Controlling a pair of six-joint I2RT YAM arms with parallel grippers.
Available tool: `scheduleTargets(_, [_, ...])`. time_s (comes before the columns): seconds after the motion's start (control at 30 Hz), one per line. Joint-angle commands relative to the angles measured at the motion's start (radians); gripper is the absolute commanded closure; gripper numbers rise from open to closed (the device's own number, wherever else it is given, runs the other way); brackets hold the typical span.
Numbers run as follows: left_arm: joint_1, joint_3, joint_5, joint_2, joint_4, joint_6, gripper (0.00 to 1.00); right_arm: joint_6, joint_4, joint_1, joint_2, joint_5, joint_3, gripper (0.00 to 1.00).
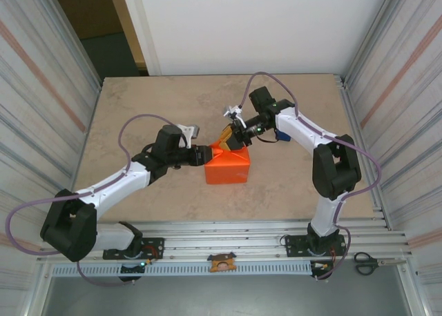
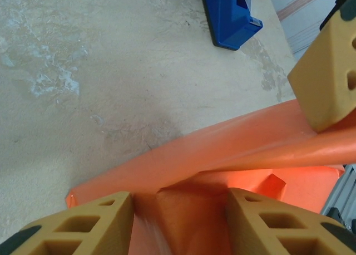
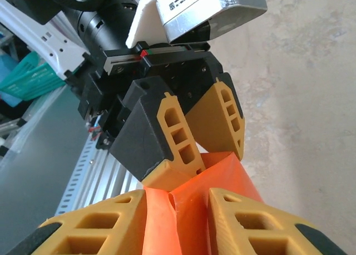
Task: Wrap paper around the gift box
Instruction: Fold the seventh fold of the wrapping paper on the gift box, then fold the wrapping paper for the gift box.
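Observation:
The orange paper (image 1: pixel 226 165) is folded around a block-shaped bundle in the middle of the table, and the gift box is hidden inside it. My left gripper (image 1: pixel 209 152) is at the bundle's upper left end. In the left wrist view its fingers (image 2: pixel 89 227) straddle a folded flap of paper (image 2: pixel 189 216) that fills the gap between them. My right gripper (image 1: pixel 228 138) comes in from the upper right. In the right wrist view its fingers straddle a creased ridge of paper (image 3: pixel 189 210), and the left gripper (image 3: pixel 214 155) faces it at the ridge's far tip.
A blue tape dispenser (image 2: pixel 229 15) lies on the table behind the bundle, under the right arm (image 1: pixel 282 133). Scissors (image 1: pixel 366 263) rest on the rail at the front right. Corrugated walls close both sides of the marbled table (image 1: pixel 138 109).

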Motion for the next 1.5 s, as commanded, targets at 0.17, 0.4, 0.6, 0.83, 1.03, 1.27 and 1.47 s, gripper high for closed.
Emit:
scheduleTargets(0.17, [-0.001, -0.007, 0.041, -0.025, -0.128, 0.007, 0.51, -0.108, -0.099, 0.010, -0.020, -0.009, 0.018, 0.68])
scheduleTargets(0.4, [0.004, -0.005, 0.029, -0.036, -0.160, -0.010, 0.51, -0.135, -0.110, 0.009, -0.030, 0.015, 0.008, 0.67])
scheduleTargets(0.6, [0.005, 0.012, 0.037, -0.021, -0.148, -0.010, 0.51, -0.118, -0.082, 0.014, -0.034, 0.044, 0.002, 0.69])
scheduleTargets(0.83, [0.008, 0.047, 0.049, -0.070, -0.194, -0.002, 0.45, -0.065, -0.015, 0.014, -0.043, 0.048, -0.011, 0.69])
scheduleTargets(1.03, [0.007, 0.013, 0.073, -0.107, -0.212, -0.013, 0.44, -0.060, -0.013, 0.014, -0.046, 0.046, -0.012, 0.69])
scheduleTargets(1.27, [0.007, 0.002, 0.086, -0.078, -0.188, -0.015, 0.43, -0.053, -0.015, 0.017, -0.048, 0.037, -0.016, 0.69])
scheduleTargets(1.47, [0.007, 0.000, 0.066, -0.048, -0.174, -0.034, 0.48, -0.090, -0.061, 0.020, -0.057, 0.030, -0.020, 0.69])
